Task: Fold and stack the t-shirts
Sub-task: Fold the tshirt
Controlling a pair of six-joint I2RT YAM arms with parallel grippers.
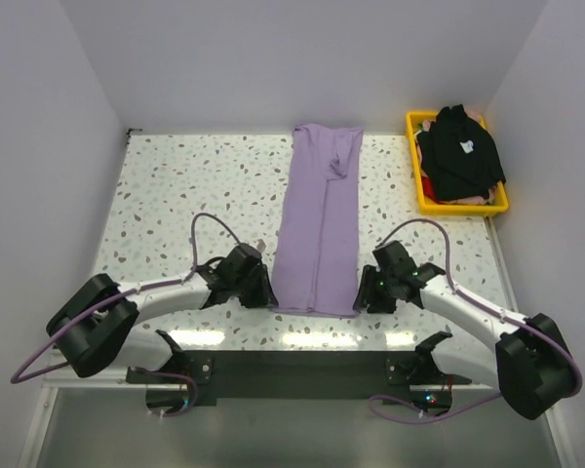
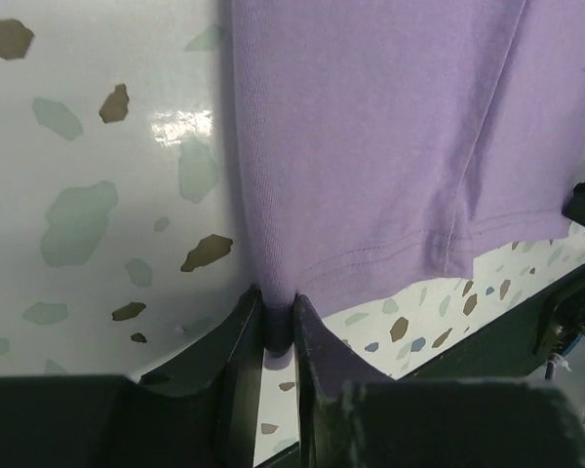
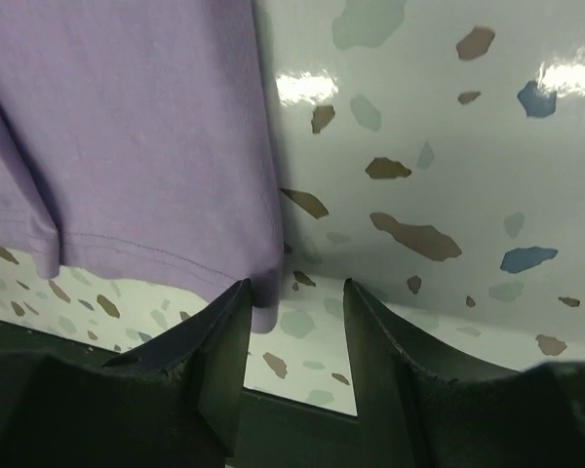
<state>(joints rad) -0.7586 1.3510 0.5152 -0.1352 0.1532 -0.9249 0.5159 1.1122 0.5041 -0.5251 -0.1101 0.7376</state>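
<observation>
Pinches the near left corner of the soft, long lavender-purple cloth t-shirt (image 1: 319, 219) tight in the left gripper (image 2: 276, 307), has the right gripper (image 3: 295, 288) spread apart with the near right corner just inside one finger, cloth running straight away from both, far end cut off in the wrist views.

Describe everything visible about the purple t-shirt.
The lavender t-shirt is plain soft knit, folded lengthwise into a narrow strip, flat on the speckled table, stitched hem at the near end, a sleeve folded over at the far end. The left gripper pinches its near left corner; the right gripper stands open at the other.
</observation>
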